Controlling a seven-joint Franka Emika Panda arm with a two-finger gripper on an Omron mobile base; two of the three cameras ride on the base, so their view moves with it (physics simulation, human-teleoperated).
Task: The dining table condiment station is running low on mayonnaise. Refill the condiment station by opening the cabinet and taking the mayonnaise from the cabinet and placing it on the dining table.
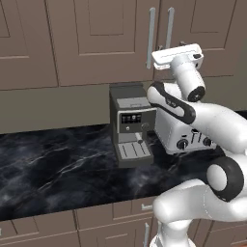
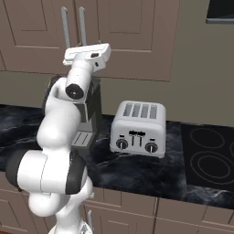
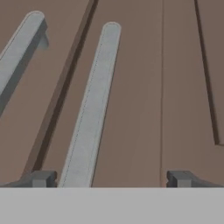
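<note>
Looking along the hand view, you have the gripper (image 3: 111,178) spread wide with nothing between its two dark fingertips (image 3: 43,178), which sit at the bottom of that view. Straight ahead is the cabinet (image 3: 131,96), its doors closed, and one long silver handle (image 3: 92,109) runs up from just inside the left fingertip, between the two tips but much closer to that one. A second handle (image 3: 17,52) lies off to the left, across the seam between the doors. You cannot tell from this view whether the tips touch the door or stand just short of it. In the left base view, the arm reaches up so that the gripper (image 1: 177,54) sits at the lower ends of the two handles (image 1: 151,37), at the bottom part of the cabinet (image 1: 96,38). In the right base view, the gripper (image 2: 87,54) is at the same spot below the paired handles (image 2: 82,25). Under the cabinet, a black, white-veined counter (image 1: 58,159) carries a coffee machine (image 1: 130,125) and, just beside it, a silver toaster (image 2: 138,129). A dark cooktop (image 2: 210,160) lies in the counter to the right of the toaster.
</note>
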